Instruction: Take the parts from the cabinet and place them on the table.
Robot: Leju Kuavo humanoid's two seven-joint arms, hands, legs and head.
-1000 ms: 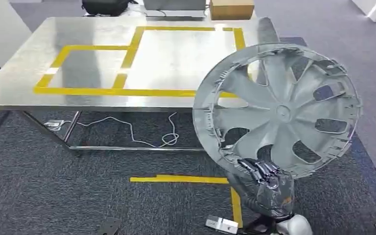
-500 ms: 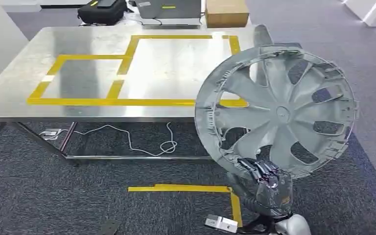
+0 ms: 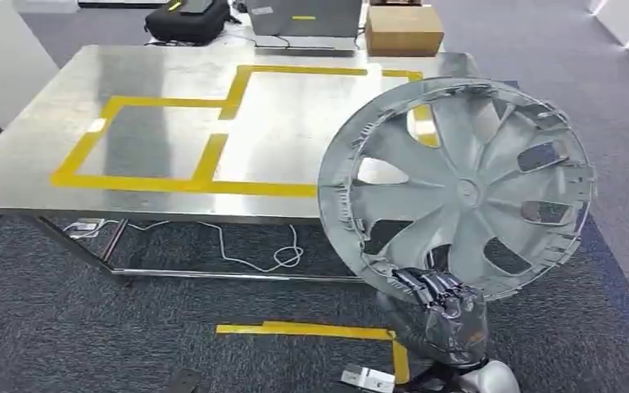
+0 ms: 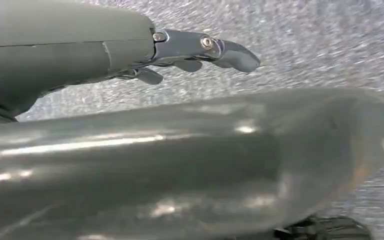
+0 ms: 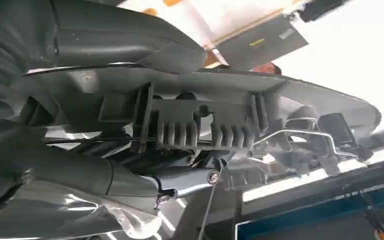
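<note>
A large grey wheel cover (image 3: pixel 459 188) stands upright in the air, its inner ribbed side towards me, in front of the right end of the steel table (image 3: pixel 156 131). My right hand (image 3: pixel 446 311) grips its lower rim from below. In the right wrist view the rim's clips and wire ring (image 5: pixel 200 125) lie close against my right hand (image 5: pixel 105 45), whose thumb rests over the edge. My left hand (image 4: pixel 130 50) hangs over the carpet with its fingers stretched out and nothing in them.
Yellow tape marks two rectangles (image 3: pixel 213 155) on the tabletop. A cardboard box (image 3: pixel 404 29), a black bag (image 3: pixel 188 20) and a grey case (image 3: pixel 305 16) sit beyond the far edge. A white cable (image 3: pixel 254 246) lies under the table. Yellow floor tape (image 3: pixel 311 330) lies near my feet.
The whole picture has shifted: the table now sits lower and nearer in view, so the camera has moved. The wheel cover stays in my right hand's grip.
</note>
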